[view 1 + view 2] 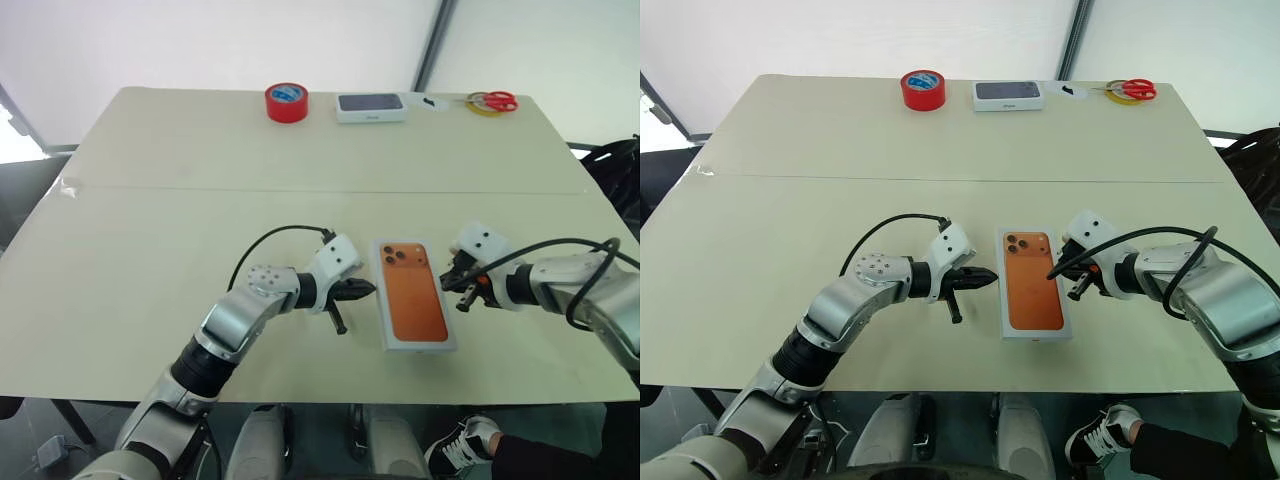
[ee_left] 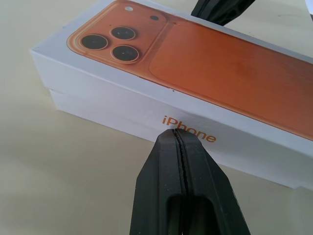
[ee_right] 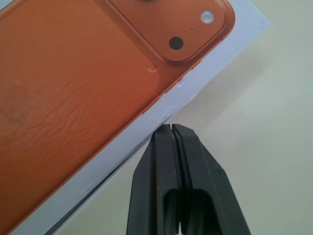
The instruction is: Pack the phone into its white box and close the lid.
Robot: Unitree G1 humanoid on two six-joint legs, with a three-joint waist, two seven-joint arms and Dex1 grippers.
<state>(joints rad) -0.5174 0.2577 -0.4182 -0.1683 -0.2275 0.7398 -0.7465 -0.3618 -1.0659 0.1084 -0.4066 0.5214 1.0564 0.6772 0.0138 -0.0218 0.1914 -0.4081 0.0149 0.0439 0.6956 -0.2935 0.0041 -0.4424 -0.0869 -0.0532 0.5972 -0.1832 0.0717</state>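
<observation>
Although the orange picture on top reads like a bare phone, what sits toward the near edge of the bench (image 1: 150, 330), a little right of centre, is the white box (image 2: 102, 105) with its lid (image 1: 413, 292) already on; the left wrist view shows a seam along the side, lid over tray. Left gripper (image 1: 366, 290) lies just beside the box's left long side, fingers (image 2: 183, 186) pressed together, holding nothing. Right gripper (image 1: 447, 284) sits close to the right long side, fingers also pressed together and empty. Judged handling: stiff cardboard, light, smooth faces likely slippery; lid may slide off if lifted by the top alone. Best pressed or pinched at both long sides, low across the seam.
</observation>
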